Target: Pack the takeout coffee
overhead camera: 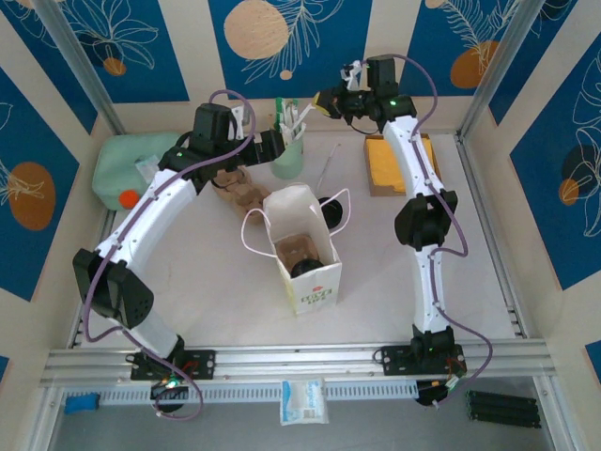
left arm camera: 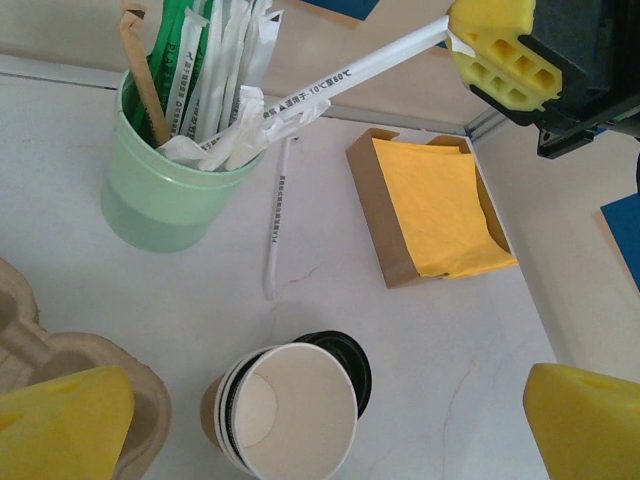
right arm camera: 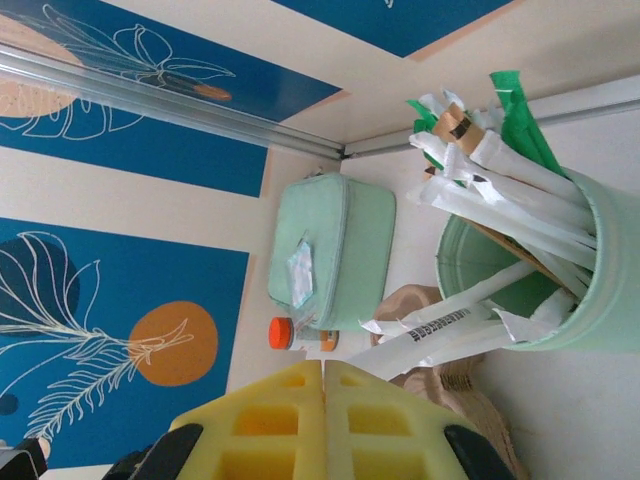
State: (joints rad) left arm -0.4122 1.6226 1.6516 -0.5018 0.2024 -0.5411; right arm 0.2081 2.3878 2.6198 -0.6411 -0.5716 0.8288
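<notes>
A white paper bag (overhead camera: 315, 287) stands open mid-table. Inside it a black-lidded cup, the takeout coffee (overhead camera: 305, 269), sits by a brown pulp carrier (overhead camera: 293, 250). My left gripper (left arm camera: 325, 440) is open and hangs above a stack of lidless brown paper cups (left arm camera: 285, 410) that stands upright, with a loose black lid (left arm camera: 352, 362) behind it. My right gripper (right arm camera: 323, 375) is shut on a wrapped straw (right arm camera: 440, 325), whose far end reaches into the mint-green cup of stirrers (left arm camera: 165, 195). From above, the right gripper (overhead camera: 326, 101) is at the back wall, just right of that cup (overhead camera: 289, 155).
Another wrapped straw (left arm camera: 275, 225) lies on the table beside the green cup. A brown tray of yellow napkins (left arm camera: 440, 205) sits at the back right. Spare pulp carriers (left arm camera: 60, 365) lie left of the cups. A mint pouch (overhead camera: 131, 167) rests at the back left.
</notes>
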